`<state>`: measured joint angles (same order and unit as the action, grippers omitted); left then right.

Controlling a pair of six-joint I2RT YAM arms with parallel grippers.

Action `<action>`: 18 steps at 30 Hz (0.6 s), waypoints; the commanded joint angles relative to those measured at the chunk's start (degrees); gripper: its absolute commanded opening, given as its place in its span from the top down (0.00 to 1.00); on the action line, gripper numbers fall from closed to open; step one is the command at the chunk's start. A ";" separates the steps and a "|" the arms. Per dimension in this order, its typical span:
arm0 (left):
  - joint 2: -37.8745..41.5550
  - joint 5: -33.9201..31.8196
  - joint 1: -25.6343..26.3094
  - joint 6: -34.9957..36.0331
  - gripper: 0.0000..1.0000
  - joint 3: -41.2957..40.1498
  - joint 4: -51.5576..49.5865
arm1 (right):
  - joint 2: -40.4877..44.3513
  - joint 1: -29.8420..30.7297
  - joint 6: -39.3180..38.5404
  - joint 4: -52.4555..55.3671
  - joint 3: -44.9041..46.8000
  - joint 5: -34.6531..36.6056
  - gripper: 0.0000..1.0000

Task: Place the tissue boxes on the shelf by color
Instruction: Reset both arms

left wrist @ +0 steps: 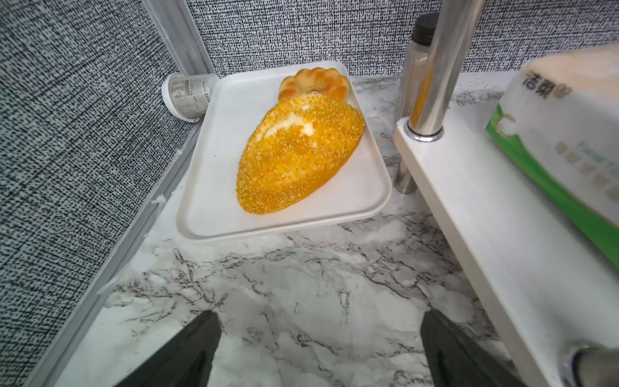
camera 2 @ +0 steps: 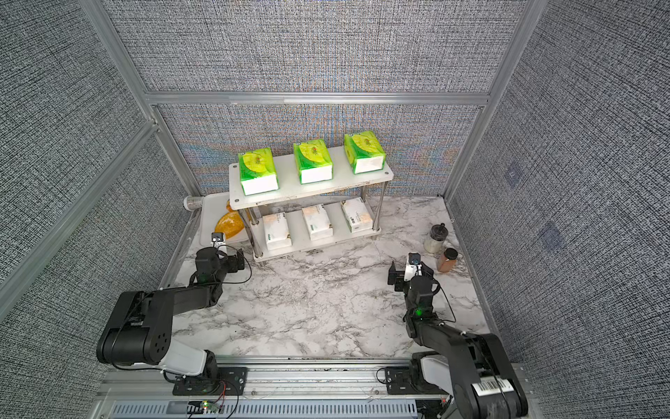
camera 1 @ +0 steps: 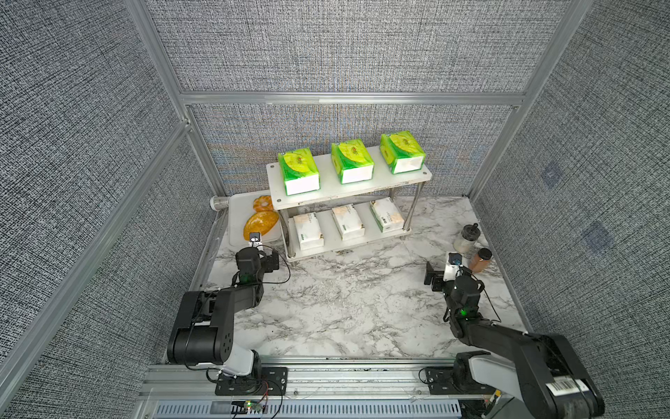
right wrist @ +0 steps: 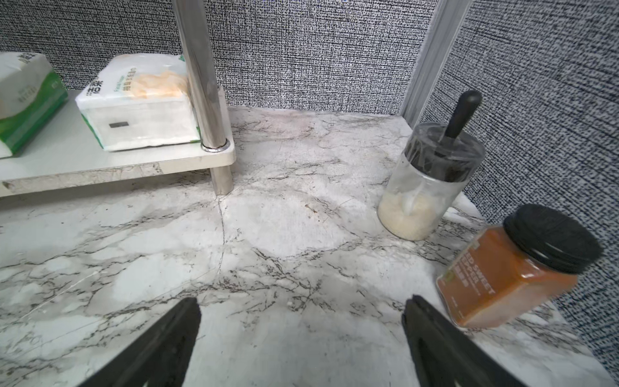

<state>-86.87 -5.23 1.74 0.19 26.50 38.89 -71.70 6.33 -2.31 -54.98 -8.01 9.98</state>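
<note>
The shelf [camera 1: 328,188] stands at the back of the marble table. Three green-and-yellow tissue boxes [camera 1: 352,161] sit in a row on its top board. Three white-and-beige tissue boxes [camera 1: 347,222] lie on the lower board; two show in the right wrist view [right wrist: 140,110] and one in the left wrist view [left wrist: 569,134]. My left gripper [camera 1: 271,260] [left wrist: 318,318] hovers open and empty by the shelf's front left leg. Off the shelf's right end, my right gripper [camera 1: 433,277] [right wrist: 301,303] is open over bare marble, holding nothing.
A flat white tray [camera 1: 237,217] with two breads [left wrist: 298,157] lies left of the shelf, and a tipped container [left wrist: 187,95] lies by its back left corner. A glass jar with a spoon lid [right wrist: 422,191] and a brown spice jar [right wrist: 516,271] stand near the right wall.
</note>
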 commanded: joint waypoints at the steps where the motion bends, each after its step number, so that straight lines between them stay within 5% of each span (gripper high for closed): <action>1: -0.11 1.07 -0.02 -0.09 0.01 0.13 2.11 | -4.48 -0.36 -3.25 -11.92 -1.84 -1.03 0.01; 7: 0.03 1.04 -0.01 0.08 0.01 0.12 1.94 | -16.77 -2.49 -1.67 -26.99 -0.55 -4.44 0.01; 9: -0.05 1.03 -0.06 0.11 0.01 0.11 1.95 | -14.14 -2.93 -1.32 -18.73 -2.38 -5.64 0.01; 18: -0.12 1.01 0.00 0.08 0.01 0.13 1.98 | -15.30 -4.65 0.65 -16.03 -4.97 -6.29 0.01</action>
<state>-86.89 -4.49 1.76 0.19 26.50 39.29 -86.94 1.87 -2.74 -71.18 -12.73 4.19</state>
